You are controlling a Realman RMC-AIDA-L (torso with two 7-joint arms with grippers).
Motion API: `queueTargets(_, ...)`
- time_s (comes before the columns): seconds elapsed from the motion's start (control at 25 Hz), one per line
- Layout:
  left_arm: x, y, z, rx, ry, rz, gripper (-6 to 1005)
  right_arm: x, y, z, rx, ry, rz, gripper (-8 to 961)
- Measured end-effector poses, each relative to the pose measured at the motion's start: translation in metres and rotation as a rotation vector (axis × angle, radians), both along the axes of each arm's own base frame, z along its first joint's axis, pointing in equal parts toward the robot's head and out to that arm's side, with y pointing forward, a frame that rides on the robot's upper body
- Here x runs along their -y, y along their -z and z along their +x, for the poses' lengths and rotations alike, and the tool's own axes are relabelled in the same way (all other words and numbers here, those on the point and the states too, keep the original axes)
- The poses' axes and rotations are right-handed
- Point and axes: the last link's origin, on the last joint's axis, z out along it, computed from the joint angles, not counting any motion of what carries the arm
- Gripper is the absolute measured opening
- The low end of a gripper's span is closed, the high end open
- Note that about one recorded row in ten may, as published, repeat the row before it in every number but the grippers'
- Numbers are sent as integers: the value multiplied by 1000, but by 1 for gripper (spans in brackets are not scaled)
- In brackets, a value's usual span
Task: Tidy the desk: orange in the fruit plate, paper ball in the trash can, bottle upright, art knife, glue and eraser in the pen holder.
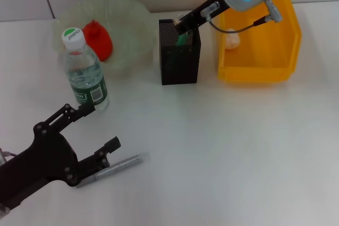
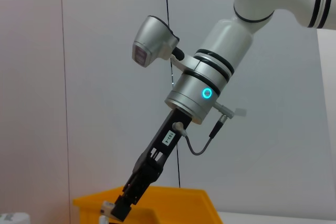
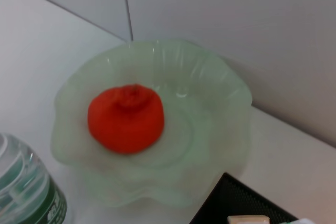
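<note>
White desk (image 1: 228,146), plain wall panels behind. Status as I read it:

Done: orange (image 1: 98,39) sits in the fruit plate (image 1: 132,19); the right wrist view confirms it, a bit off centre in the dish. Bottle (image 1: 85,72) is upright just in front of the plate. Paper ball (image 1: 233,39) lies in the yellow trash can (image 1: 259,72).

In hand: my right gripper (image 1: 183,29) is at the top of the pen holder (image 1: 180,59), fingers down at the rim with a green item (image 1: 181,39) poking into the mesh, probably the glue, but I can't confirm. Can't tell whether the jaws have let go or are gripping it. A pale block at the holder's rim (image 3: 247,219) in the right wrist view could be the eraser.

Left: the art knife (image 1: 114,168), grey, lying flat on the desk near the front edge, well apart from the holder. My left gripper (image 1: 95,133) hangs over it, fingers spread and holding nothing; one fingertip is close above the handle, with the knife running out from under the gripper body toward the desk's middle. Judgement: knife is the last pick, and it needs a long carry across to the holder.
</note>
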Motion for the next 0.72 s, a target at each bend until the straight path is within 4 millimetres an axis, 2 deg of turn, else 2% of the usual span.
queueTargets(0.32, 1, 0, 0, 1, 0, -2, 815, -1, 0, 5, 11, -24, 4, 428)
queueTargets(0.52, 1, 0, 0, 1, -1, 0, 814, 1, -7, 8, 0, -44, 31, 444)
queueTargets(0.72, 2, -1, -1, 5, 0, 2, 814, 10, -20, 7, -38, -77, 66, 601)
